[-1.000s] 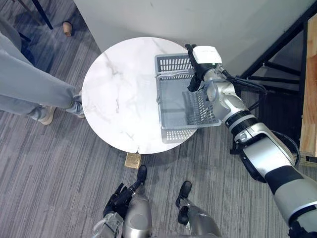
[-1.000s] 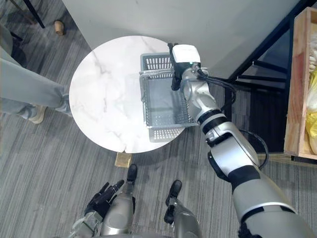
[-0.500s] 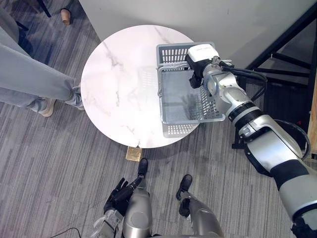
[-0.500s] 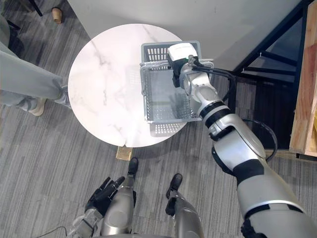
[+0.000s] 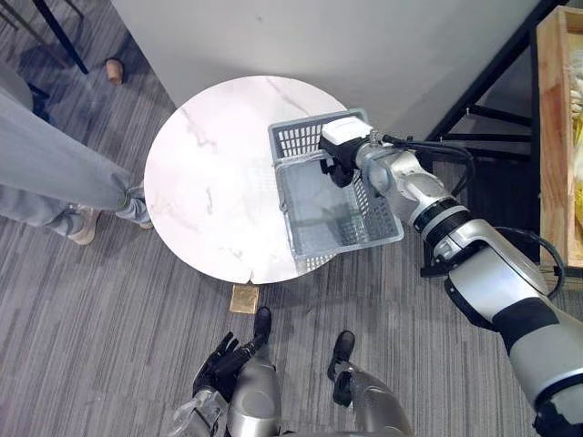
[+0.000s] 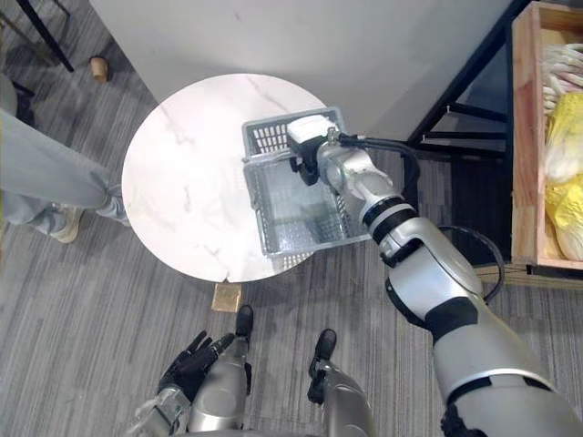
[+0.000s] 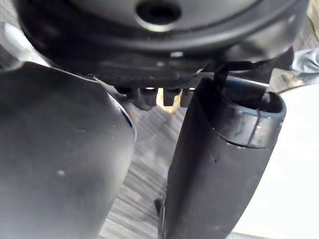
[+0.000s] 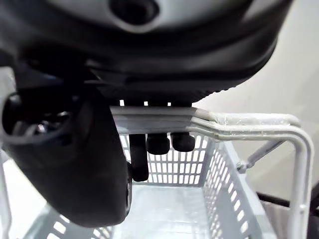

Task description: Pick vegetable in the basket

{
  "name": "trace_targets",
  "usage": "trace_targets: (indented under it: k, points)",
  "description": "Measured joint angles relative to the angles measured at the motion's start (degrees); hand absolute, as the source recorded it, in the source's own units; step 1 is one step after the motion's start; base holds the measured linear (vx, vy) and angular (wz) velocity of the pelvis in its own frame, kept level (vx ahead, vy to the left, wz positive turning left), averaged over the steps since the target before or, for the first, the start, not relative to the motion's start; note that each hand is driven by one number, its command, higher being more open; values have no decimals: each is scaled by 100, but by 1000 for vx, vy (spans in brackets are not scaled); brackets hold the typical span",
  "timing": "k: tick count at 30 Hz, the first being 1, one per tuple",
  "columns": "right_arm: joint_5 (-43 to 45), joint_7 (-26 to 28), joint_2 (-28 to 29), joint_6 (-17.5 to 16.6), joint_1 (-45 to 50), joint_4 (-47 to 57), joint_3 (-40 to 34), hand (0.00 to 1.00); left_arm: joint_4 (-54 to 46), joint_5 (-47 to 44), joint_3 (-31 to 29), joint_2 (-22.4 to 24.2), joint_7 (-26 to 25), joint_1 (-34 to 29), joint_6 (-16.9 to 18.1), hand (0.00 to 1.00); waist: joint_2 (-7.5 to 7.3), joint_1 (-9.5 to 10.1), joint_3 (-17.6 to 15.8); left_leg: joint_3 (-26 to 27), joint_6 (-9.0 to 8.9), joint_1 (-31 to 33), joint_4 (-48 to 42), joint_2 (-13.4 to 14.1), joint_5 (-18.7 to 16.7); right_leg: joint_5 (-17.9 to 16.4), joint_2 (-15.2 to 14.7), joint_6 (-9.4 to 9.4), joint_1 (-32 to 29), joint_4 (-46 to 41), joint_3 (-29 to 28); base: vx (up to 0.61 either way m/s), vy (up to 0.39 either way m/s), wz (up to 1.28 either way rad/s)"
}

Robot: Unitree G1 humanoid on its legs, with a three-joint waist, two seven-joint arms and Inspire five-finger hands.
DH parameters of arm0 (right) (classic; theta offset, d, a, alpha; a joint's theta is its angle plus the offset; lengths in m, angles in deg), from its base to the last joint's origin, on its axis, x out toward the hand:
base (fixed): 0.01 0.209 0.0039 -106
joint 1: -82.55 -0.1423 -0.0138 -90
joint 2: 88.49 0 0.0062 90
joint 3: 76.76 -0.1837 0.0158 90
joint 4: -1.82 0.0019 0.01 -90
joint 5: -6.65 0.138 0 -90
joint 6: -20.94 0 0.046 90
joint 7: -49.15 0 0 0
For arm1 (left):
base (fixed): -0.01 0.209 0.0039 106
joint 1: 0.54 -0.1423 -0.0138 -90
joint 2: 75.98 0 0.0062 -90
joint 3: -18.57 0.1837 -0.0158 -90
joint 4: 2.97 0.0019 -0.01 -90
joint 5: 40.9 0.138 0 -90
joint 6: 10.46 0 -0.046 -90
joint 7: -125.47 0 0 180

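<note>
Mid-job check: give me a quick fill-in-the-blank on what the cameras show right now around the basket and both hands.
1. The right robot hand has its fingers curled round the ____ of the grey basket.
2. Inside, the grey basket is ____.
3. The white marble table under it is ____ in shape.
4. The left robot hand hangs low with relaxed fingers, holding ____.

Missing words: handle; empty; round; nothing.
</note>
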State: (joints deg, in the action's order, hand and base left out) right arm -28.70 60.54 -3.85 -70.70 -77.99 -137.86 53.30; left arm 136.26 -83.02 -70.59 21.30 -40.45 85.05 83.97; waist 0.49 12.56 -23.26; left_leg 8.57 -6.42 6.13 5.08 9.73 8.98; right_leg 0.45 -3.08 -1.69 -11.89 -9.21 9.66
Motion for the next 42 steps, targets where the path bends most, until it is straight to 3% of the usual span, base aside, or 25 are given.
trace_targets:
  k: [4, 9, 12, 14, 16, 21, 26, 32, 42]
  points:
    - [540, 23, 110, -16, 426, 673, 6, 0, 236, 264, -34, 2, -42, 90, -20, 100, 1, -123, 238, 60, -13, -48, -1, 36, -10, 26, 64, 10, 74, 121, -36, 2, 1, -6]
    - [2032, 487, 108, 637, 1446, 1767, -2, 0, 550, 576, -226, 0, -173, 21, -122, 100, -107, -410, 770, 343, -14, -215, 0, 60, -11, 120, 121, 17, 235, 353, -222, 4, 8, -18]
    - [2336, 554, 77, 1023, 2082, 2158, -117, 0, 721, 702, -238, -21, -259, -32, -142, 100, -142, -579, 1024, 420, -27, -282, 1, 81, -33, 199, 165, 24, 337, 527, -292, -36, 14, -17]
    - [2639, 552, 30, 1395, 2946, 2798, -564, 0, 768, 713, -370, -12, -309, -107, -147, 100, -171, -688, 1162, 550, -72, -384, 2, 134, -128, 301, 236, 30, 444, 684, -394, -37, 28, -29]
    - [2655, 534, -12, 1526, 3833, 3170, -1066, 0, 873, 718, -459, -6, -332, -135, -145, 100, -214, -769, 1222, 679, -80, -496, 2, 130, -169, 340, 258, 9, 499, 715, -523, -56, 49, -31]
    - [2653, 496, -232, 1118, 6554, 3545, -2351, 0, 1080, 889, -458, -6, -512, -336, -195, 100, -213, -1182, 1544, 1035, -30, -621, 30, 14, -318, 425, 216, -151, 494, 869, -947, -52, 81, -35]
    - [2642, 460, -76, 737, 7984, 3487, -2960, 0, 1140, 760, -451, 18, -658, -434, -251, 100, -127, -1495, 1655, 1247, -30, -716, 32, -10, -398, 456, 215, -199, 517, 906, -1158, -14, 55, -24]
    - [2648, 285, 309, 278, 8137, 1924, -3889, 0, 1114, 614, -434, 124, -661, -479, -242, 100, 0, -1568, 1880, 1252, -39, -794, 33, -28, -448, 442, 203, -200, 617, 951, -1164, 7, 17, 0]
    - [2988, 81, 680, 45, 8055, 70, -4237, 0, 1111, 390, -399, 163, -659, -505, -241, 100, 34, -1574, 2025, 1130, -18, -878, 34, -87, -497, 350, 131, -216, 727, 931, -1054, 3, 11, 6]
